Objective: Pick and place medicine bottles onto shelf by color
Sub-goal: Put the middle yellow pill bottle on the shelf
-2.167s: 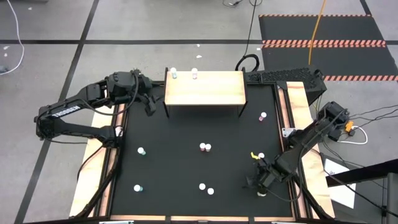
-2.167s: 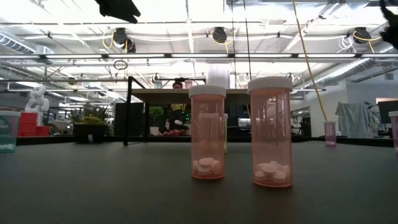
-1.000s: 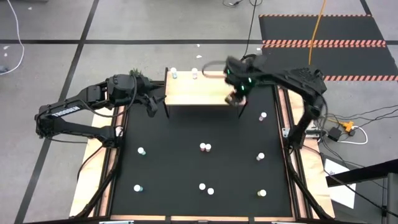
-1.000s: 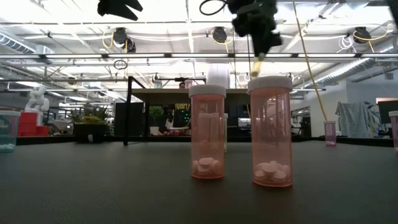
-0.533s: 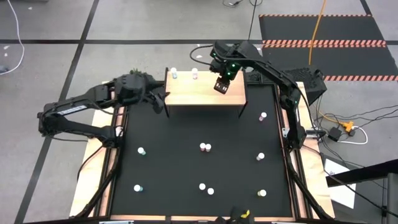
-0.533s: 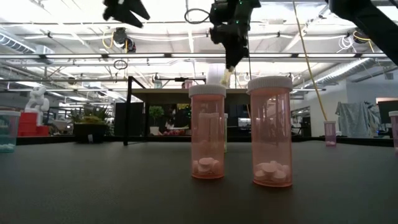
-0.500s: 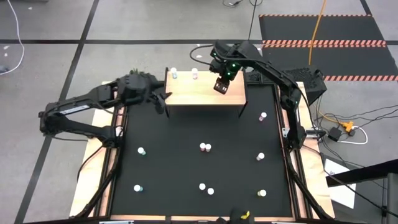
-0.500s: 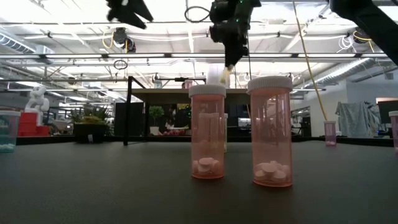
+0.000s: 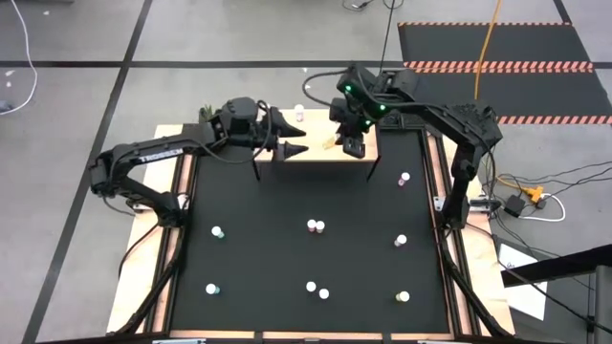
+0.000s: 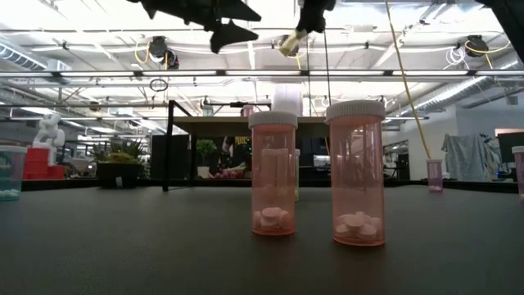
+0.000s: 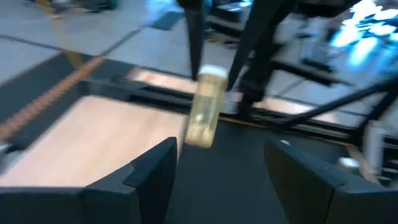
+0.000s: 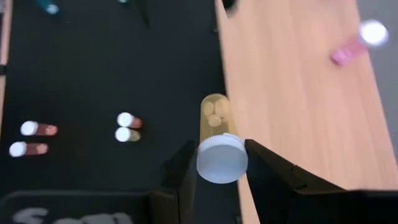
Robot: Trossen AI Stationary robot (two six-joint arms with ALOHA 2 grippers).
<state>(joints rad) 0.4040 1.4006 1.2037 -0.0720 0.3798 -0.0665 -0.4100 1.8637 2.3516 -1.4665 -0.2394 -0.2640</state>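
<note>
The wooden shelf (image 9: pixel 320 153) stands at the table's far edge, with a pink bottle (image 9: pixel 299 113) on it. My right gripper (image 9: pixel 337 143) is above the shelf, shut on a yellow-tinted bottle (image 12: pixel 214 115) with a white cap. My left gripper (image 9: pixel 298 141) is open and empty over the shelf's left part. Its fingers point toward the table's right edge, at the yellow bottle (image 11: pixel 205 106). In the low view the yellow bottle (image 10: pixel 288 43) is high above the table, beside my left gripper (image 10: pixel 233 24). My right gripper pinches the yellow bottle at its white-cap end (image 12: pixel 221 163) between its two fingers (image 12: pixel 181 168). The fingers come from above, pointing down. The bottle hangs tilted below them, cap up, clear of the shelf.
Several bottles stand scattered on the black mat: a pink pair (image 9: pixel 315 226) in the middle, others near the left (image 9: pixel 218 232), the front (image 9: pixel 311 286) and the right (image 9: pixel 404 178). In the low view the pink pair (image 10: pixel 273 172) stands close in front.
My right gripper has carried the yellow bottle from the mat's right part to above the shelf and has risen with it. My left gripper has gone from beside the shelf's left end toward the table's right edge, over the shelf and close to the yellow bottle.
</note>
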